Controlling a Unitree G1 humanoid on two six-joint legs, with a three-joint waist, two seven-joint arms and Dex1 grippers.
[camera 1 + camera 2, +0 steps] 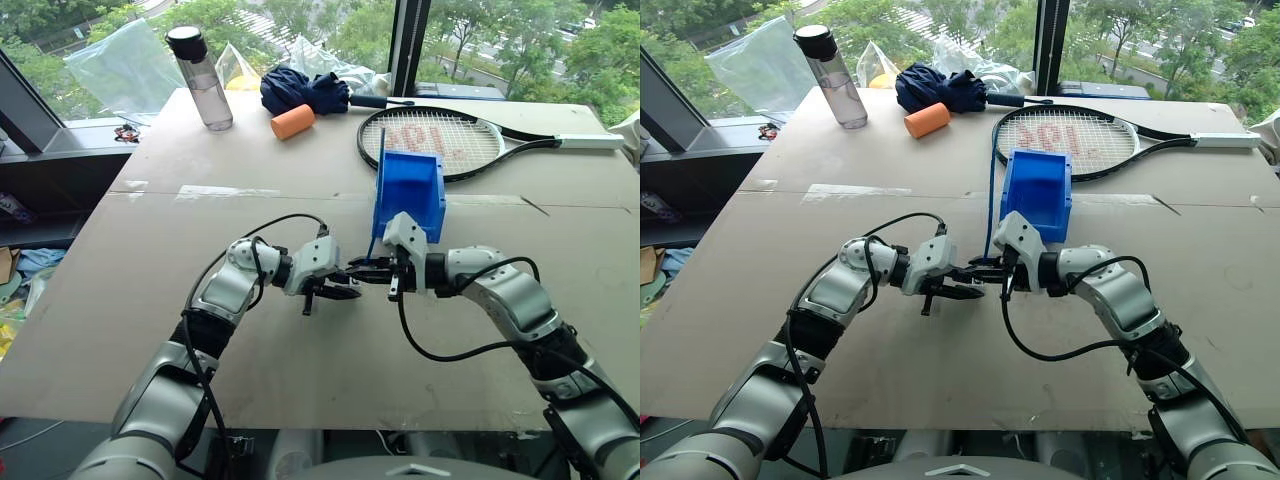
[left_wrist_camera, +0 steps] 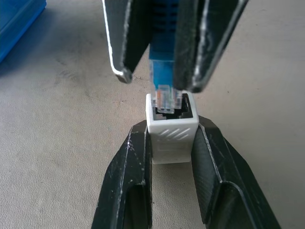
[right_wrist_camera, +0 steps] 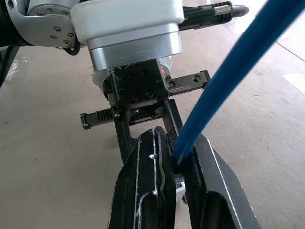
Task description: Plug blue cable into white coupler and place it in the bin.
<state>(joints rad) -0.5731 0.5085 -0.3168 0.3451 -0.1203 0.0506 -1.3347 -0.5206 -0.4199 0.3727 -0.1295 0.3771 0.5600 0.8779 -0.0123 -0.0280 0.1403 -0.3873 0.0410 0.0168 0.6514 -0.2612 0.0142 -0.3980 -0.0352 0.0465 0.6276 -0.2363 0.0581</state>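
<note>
My left gripper (image 2: 171, 129) is shut on the white coupler (image 2: 171, 138), with the dark socket facing my right gripper (image 2: 159, 81). My right gripper (image 3: 178, 138) is shut on the blue cable (image 3: 224, 81) just behind its clear plug (image 2: 164, 98). The plug's tip sits at the socket's mouth; how deep it reaches I cannot tell. Both grippers meet tip to tip above the table's middle, left gripper (image 1: 345, 290) and right gripper (image 1: 362, 272). The cable (image 1: 379, 190) rises from there past the left wall of the bin (image 1: 410, 190), which stands just behind them.
A tennis racket (image 1: 430, 140) lies behind the bin. Farther back stand a water bottle (image 1: 205, 80), an orange cylinder (image 1: 292, 121) and a folded dark blue umbrella (image 1: 305, 90). The table (image 1: 150, 260) ends close on the left and at the front.
</note>
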